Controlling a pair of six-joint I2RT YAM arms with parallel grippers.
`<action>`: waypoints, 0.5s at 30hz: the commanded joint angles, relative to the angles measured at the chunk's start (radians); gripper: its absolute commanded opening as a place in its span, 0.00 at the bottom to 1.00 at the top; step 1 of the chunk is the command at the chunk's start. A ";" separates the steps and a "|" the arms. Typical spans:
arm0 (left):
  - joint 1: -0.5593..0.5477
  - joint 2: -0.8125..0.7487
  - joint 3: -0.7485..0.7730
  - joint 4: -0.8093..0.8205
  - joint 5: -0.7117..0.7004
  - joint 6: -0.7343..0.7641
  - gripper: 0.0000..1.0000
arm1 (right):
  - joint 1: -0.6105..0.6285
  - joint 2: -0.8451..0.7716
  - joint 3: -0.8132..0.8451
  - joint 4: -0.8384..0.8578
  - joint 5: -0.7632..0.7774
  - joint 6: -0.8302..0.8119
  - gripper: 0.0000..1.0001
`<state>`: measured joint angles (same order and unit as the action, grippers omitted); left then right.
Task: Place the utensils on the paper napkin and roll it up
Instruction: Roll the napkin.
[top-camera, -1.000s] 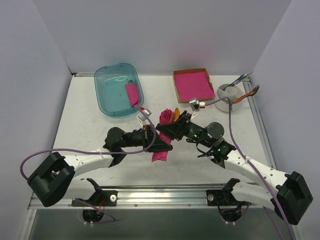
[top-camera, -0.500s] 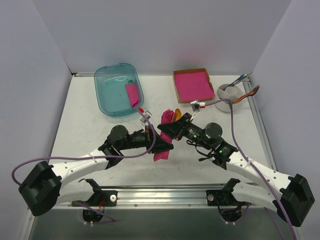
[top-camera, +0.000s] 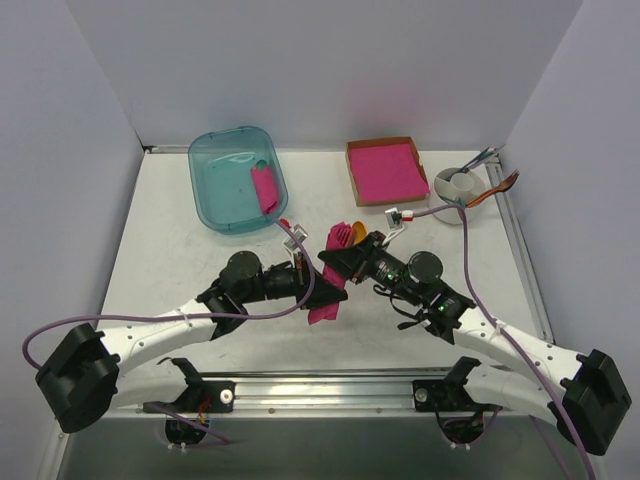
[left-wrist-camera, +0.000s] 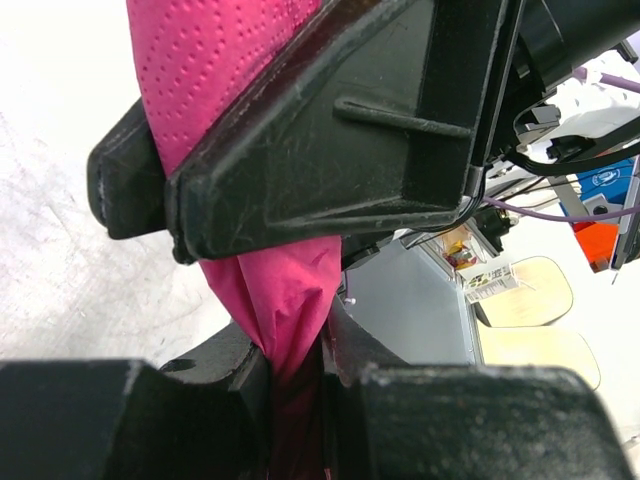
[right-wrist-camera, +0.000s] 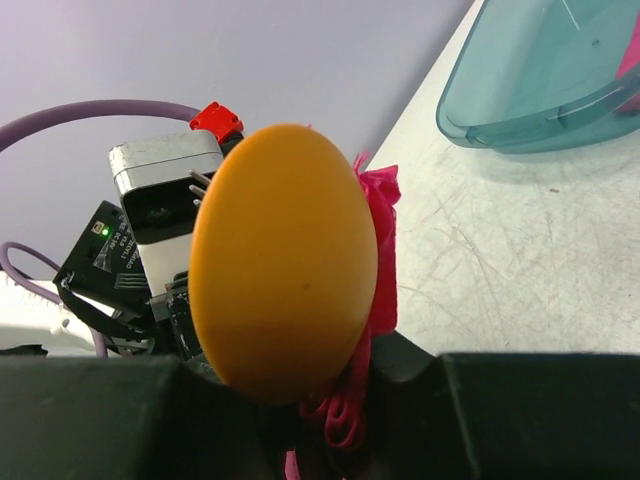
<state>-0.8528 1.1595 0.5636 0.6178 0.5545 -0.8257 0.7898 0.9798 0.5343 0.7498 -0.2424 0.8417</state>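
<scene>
The left gripper (left-wrist-camera: 295, 378) pinches the rolled paper napkin (left-wrist-camera: 220, 80). Right beside it the right gripper (top-camera: 338, 265) clenches the same roll, the orange spoon (right-wrist-camera: 285, 260) poking past its fingertips (fork hidden). Twisting gently with both grips firm should avoid tearing or unrolling.

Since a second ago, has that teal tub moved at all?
No. The teal tub sits in the same spot, left of the cardboard tray.

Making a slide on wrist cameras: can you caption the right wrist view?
Orange spoon sticks out of the pink napkin pinched in the right gripper; a teal bin sits beyond.
</scene>
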 joint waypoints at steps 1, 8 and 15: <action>-0.015 -0.004 0.018 -0.038 0.039 0.025 0.03 | -0.024 -0.039 0.004 0.117 0.170 -0.016 0.18; -0.020 0.040 -0.007 0.077 0.087 -0.052 0.02 | -0.024 -0.053 0.003 0.157 0.173 -0.047 0.31; -0.020 0.045 -0.014 0.115 0.093 -0.099 0.02 | -0.024 -0.058 0.003 0.174 0.181 -0.079 0.17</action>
<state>-0.8581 1.2011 0.5629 0.6937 0.5827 -0.8902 0.7864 0.9581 0.5289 0.7753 -0.1608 0.8055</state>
